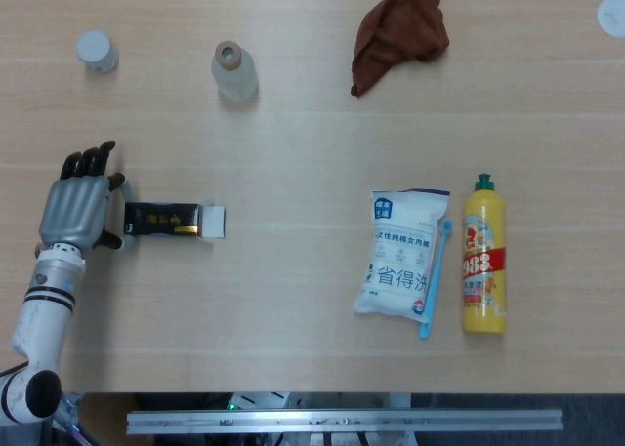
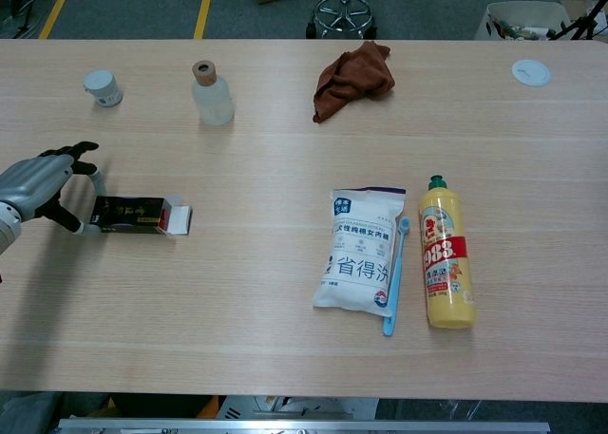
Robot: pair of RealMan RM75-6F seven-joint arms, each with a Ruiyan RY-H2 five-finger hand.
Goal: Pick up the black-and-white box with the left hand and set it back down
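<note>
The black-and-white box [image 1: 174, 220] lies flat on the table, long side running left to right, with its white flap at the right end; the chest view shows the box [image 2: 138, 216] as well. My left hand [image 1: 76, 204] sits just off the box's left end, fingers spread and holding nothing. In the chest view the left hand [image 2: 40, 187] hovers at the table's left edge, its thumb close to the box's end. Whether the thumb touches the box is unclear. My right hand appears in neither view.
A clear bottle [image 1: 234, 71] and a small white jar [image 1: 96, 51] stand behind the box. A brown cloth [image 1: 400, 28] lies at the back. To the right are a white packet [image 1: 400, 253], a blue toothbrush [image 1: 436, 280] and a yellow bottle [image 1: 484, 256].
</note>
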